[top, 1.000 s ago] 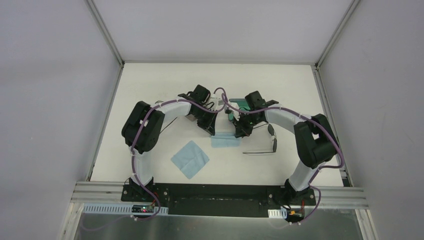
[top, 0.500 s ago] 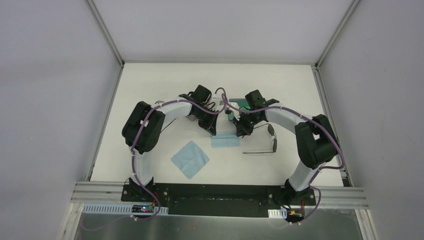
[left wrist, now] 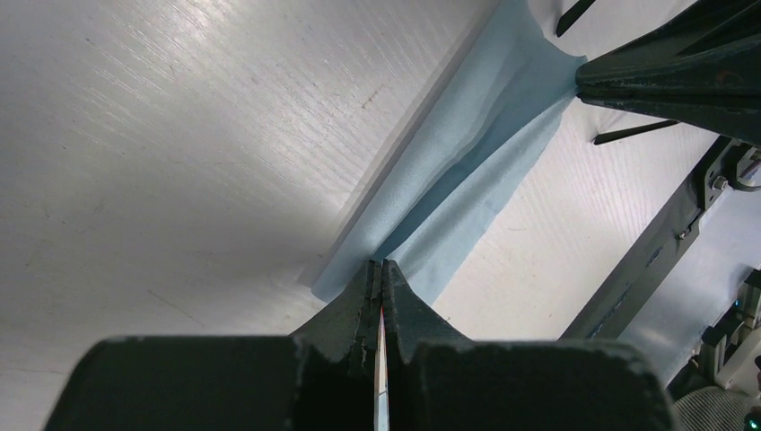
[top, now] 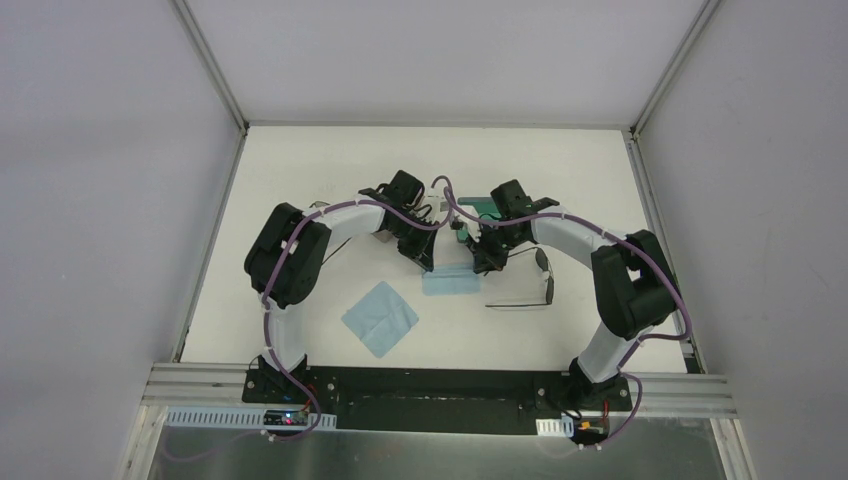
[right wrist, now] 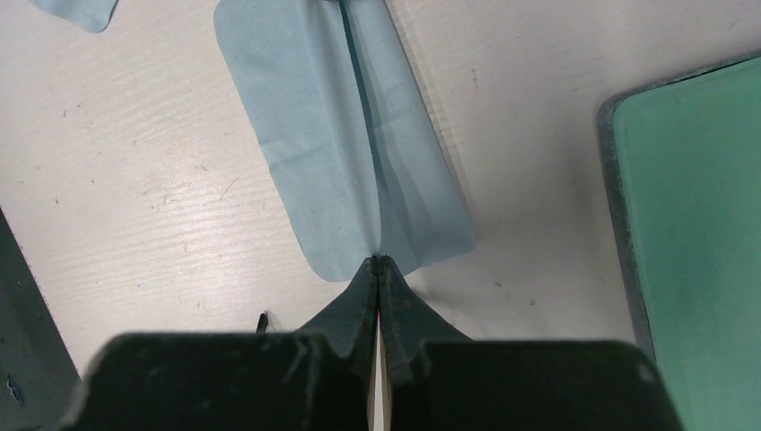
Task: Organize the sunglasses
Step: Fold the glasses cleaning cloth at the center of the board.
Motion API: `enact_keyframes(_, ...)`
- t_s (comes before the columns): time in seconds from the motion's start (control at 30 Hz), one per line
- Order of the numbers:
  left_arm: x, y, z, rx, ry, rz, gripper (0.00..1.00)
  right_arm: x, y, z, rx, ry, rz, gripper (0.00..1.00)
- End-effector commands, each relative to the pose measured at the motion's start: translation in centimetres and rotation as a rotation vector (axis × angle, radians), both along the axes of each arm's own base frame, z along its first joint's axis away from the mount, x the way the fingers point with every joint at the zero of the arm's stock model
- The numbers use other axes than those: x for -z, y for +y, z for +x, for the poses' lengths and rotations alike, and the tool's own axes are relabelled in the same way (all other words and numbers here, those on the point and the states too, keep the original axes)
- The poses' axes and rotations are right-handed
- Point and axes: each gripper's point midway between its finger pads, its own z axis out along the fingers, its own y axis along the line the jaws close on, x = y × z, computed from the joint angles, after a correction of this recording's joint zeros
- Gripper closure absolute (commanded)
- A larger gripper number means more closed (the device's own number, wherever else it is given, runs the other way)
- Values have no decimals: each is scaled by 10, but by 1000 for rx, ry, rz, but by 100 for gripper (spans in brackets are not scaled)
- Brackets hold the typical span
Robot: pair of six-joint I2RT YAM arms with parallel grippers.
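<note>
A folded light blue cloth (top: 447, 284) lies stretched between my two grippers. My left gripper (top: 428, 264) (left wrist: 381, 263) is shut on the cloth's (left wrist: 467, 153) left end. My right gripper (top: 482, 266) (right wrist: 380, 259) is shut on the opposite end of the cloth (right wrist: 350, 135), which creases along its middle. One pair of black wire sunglasses (top: 538, 285) lies open on the table just right of the right gripper, held by nothing. In the left wrist view, two thin arms of the sunglasses (left wrist: 628, 135) show, one on either side of the right gripper's fingers (left wrist: 664, 85).
A second light blue cloth (top: 380, 318) lies flat nearer the arm bases, left of centre. A green open case (top: 487, 208) (right wrist: 700, 224) sits behind the right wrist. Metal frame rails (top: 215, 80) bound the white table (top: 330, 170).
The right arm's elbow has crept slightly to the right. Both grippers stay shut on the ends of the cloth, which has not visibly moved.
</note>
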Motion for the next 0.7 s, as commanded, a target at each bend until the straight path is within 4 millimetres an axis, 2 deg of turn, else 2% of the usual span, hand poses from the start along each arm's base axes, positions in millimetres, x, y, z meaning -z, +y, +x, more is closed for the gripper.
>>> enact_keyframes(0.0, -8, -9, 7, 16, -37, -21, 100, -22, 20, -1, -112, -97, 67, 100)
enact_keyframes(0.67, -9, -3, -3, 22, -26, -18, 100, -12, 23, -17, -154, -61, 36, 100)
